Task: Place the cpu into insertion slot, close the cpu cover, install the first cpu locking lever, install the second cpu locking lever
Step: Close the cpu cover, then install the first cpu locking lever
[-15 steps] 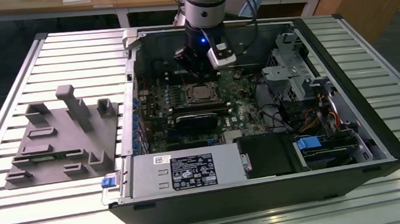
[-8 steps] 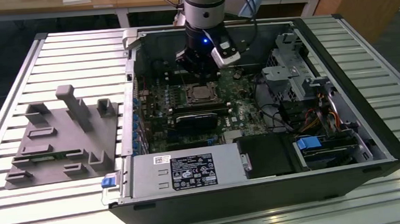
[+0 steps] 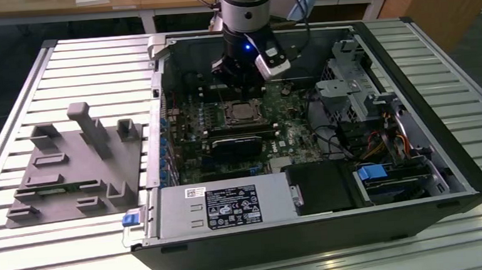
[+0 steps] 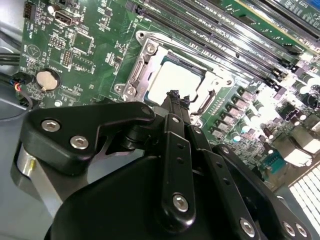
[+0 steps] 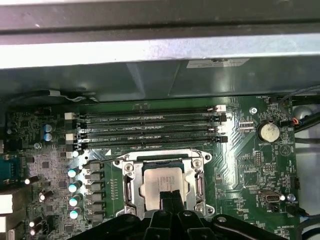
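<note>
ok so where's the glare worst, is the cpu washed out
Second wrist view: glare bleaches the cpu top nearly white. First wrist view: it is pale but evenly lit, and the case wall shines bright. Exterior view: the slatted table mirrors light in front; inside the case is darker.

Silvery square cpu (image 5: 159,181) sits flat in insertion slot (image 5: 204,159) on green motherboard (image 5: 250,180); silver cpu cover (image 5: 129,182) frame lies flat around its edges.

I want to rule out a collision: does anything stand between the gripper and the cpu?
Nothing visible does. In both wrist views the gripper hangs directly over the cpu, seated in the insertion slot; the memory slots lie off to one side.
</note>
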`<state>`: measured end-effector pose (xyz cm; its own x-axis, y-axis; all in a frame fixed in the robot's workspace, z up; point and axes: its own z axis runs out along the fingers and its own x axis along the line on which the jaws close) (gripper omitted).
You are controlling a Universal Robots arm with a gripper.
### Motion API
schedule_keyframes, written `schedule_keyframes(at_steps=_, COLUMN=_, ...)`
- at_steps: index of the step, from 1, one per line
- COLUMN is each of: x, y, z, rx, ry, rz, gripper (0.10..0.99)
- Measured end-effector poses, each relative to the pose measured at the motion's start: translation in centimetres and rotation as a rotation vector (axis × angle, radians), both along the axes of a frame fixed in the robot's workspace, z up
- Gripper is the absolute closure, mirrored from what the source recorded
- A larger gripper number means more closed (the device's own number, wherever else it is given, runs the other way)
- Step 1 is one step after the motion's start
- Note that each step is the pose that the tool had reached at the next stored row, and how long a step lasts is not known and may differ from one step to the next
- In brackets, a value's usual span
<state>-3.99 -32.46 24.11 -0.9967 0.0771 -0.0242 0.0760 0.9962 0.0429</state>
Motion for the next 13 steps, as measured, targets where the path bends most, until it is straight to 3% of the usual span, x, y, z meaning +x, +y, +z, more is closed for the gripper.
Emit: schedule_keyframes(at_steps=13, x=0.0, y=0.0, z=0.2, rx=-0.001, ry=-0.0001, rz=0.0, gripper=0.984)
